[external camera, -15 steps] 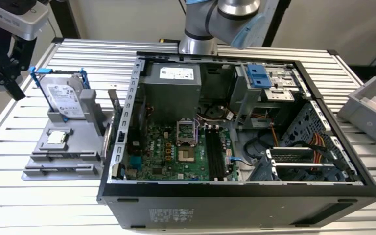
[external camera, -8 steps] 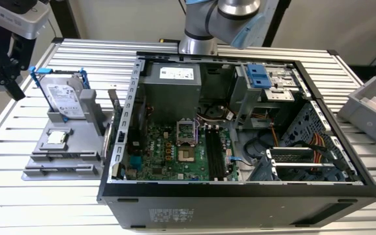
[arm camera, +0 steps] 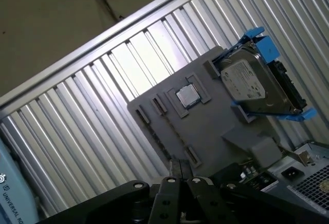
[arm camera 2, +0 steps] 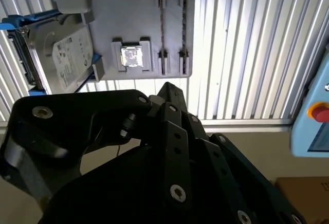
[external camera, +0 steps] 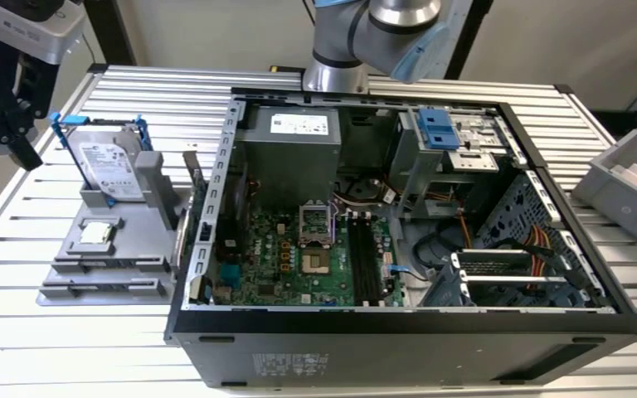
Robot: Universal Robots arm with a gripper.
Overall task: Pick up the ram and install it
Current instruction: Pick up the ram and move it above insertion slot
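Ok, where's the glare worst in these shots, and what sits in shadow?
Second wrist view: the processor chip flares white and the table slats wash out. First wrist view: slats glare beside the gray tray. Exterior view: even light, the computer case interior shadowed.

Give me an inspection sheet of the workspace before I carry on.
Surface: slatted metal table.
Job's things: ram, seemingly on edge in the grey holder beside the open computer case; not held.
Clutter: hard drive and processor chip on the holder; grey bin.
Grippers: gripper hovers near the holder's hard-drive end, touching nothing.
Cables: coloured wires inside the case.
Surroundings: blue box with red button beyond the table.
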